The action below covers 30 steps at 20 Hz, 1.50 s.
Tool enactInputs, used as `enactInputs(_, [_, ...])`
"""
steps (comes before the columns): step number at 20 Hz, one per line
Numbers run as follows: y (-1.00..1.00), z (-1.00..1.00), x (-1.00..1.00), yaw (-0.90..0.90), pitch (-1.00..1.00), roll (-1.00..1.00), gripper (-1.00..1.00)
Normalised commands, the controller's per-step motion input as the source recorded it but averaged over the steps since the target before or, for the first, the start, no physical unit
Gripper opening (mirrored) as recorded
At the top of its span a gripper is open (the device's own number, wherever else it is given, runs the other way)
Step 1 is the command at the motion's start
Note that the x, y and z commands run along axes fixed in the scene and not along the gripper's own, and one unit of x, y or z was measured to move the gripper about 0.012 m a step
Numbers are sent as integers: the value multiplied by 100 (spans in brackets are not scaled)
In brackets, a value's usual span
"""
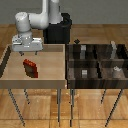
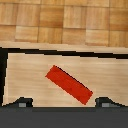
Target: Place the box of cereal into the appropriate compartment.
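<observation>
The box of cereal (image 1: 31,68) is a small red box with a dull brownish face, standing upright inside the light wooden bin (image 1: 10,75) on the exterior view's left. My gripper (image 1: 28,50) hangs above it, a short way over the bin floor, and does not touch it. In the wrist view the box of cereal (image 2: 70,83) appears at a slant on the pale bin floor (image 2: 30,65). The two fingertips (image 2: 22,103) stand wide apart with nothing between them, so the gripper (image 2: 62,103) is open.
A dark bin (image 1: 70,67) split into several compartments stands on the exterior view's right, and small grey blocks (image 1: 85,73) sit in some of them. Both bins rest on thin-legged stands over a wooden floor. The robot's black base (image 1: 60,30) is behind them.
</observation>
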Motion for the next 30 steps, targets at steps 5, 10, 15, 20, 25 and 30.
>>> enactInputs(5, [0,0,0,94,0,0,100])
enactInputs(10, [0,0,0,94,0,0,100])
enactInputs(15, [-40,0,0,32,0,0,100])
enactInputs(20, [-60,0,0,0,0,0,100])
enactInputs(25, [-20,0,0,0,0,0,100])
enactInputs(30, [0,0,0,0,0,0,100])
